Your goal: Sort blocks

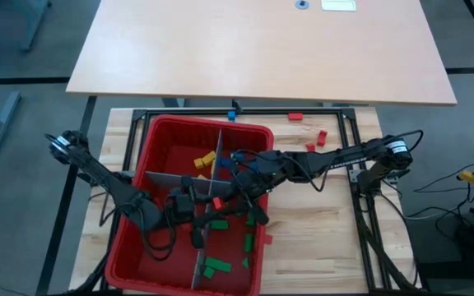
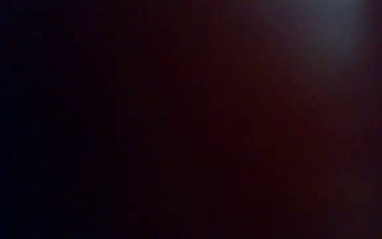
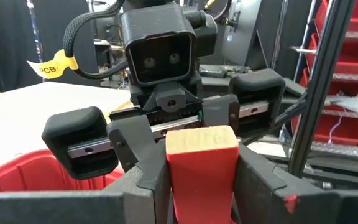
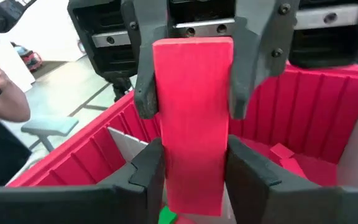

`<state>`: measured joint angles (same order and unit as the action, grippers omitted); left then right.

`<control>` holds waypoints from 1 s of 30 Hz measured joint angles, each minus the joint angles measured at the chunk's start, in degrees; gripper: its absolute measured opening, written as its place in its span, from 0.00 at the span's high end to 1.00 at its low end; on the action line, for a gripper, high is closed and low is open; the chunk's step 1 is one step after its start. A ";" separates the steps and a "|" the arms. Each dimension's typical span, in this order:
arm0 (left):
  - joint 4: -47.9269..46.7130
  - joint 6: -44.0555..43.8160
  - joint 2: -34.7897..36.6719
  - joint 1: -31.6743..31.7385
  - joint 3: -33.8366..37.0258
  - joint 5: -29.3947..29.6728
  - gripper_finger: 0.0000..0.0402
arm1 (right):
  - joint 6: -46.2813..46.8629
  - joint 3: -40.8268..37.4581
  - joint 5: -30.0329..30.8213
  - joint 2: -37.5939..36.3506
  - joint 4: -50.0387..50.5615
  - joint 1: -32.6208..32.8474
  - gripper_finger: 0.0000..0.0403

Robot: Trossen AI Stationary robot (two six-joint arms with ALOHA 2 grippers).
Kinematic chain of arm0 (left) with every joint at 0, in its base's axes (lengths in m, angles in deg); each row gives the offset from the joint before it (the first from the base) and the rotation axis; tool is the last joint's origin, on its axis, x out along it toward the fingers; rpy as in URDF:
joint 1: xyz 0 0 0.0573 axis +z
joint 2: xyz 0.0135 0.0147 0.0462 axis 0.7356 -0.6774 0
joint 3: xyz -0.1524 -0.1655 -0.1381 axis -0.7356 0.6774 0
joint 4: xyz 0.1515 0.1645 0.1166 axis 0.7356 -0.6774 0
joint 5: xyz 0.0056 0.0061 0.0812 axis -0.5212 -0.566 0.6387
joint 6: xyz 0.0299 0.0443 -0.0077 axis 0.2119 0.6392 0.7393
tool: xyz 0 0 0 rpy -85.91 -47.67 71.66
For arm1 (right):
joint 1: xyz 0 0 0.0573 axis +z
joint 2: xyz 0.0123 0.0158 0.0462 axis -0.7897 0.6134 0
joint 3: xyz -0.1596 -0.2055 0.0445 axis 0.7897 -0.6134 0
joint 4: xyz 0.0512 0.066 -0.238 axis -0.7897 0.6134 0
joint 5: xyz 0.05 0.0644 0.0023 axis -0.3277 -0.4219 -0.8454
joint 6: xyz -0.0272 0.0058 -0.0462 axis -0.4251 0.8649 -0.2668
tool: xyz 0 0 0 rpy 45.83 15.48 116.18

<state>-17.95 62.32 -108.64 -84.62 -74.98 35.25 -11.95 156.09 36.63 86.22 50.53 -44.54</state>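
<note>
Arms meet over the red bin (image 1: 151, 140) in the high view, both grippers at the grey divider (image 1: 159, 180); loose blocks (image 1: 216, 267) lie inside and on the table. The low view is dark. In the left wrist view, the left gripper (image 3: 202, 177) clamps an upright red block (image 3: 202, 163), wooden end up, with the right gripper (image 3: 168, 134) opposite. In the right wrist view, both grippers pinch it, long axis vertical.

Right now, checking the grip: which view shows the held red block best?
Right wrist view: the red block shows its broad face. The left wrist view shows mostly its red side; the high view hardly shows it; the low view is dark.
</note>
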 joint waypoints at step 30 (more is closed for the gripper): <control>-68.28 -50.11 13.79 -16.73 0.11 3.55 0.38 | 7.52 3.43 3.98 -4.03 46.64 3.17 0.57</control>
<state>-86.24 12.21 -94.86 -101.35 -74.87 38.81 -4.43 159.52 40.61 82.19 97.17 -41.37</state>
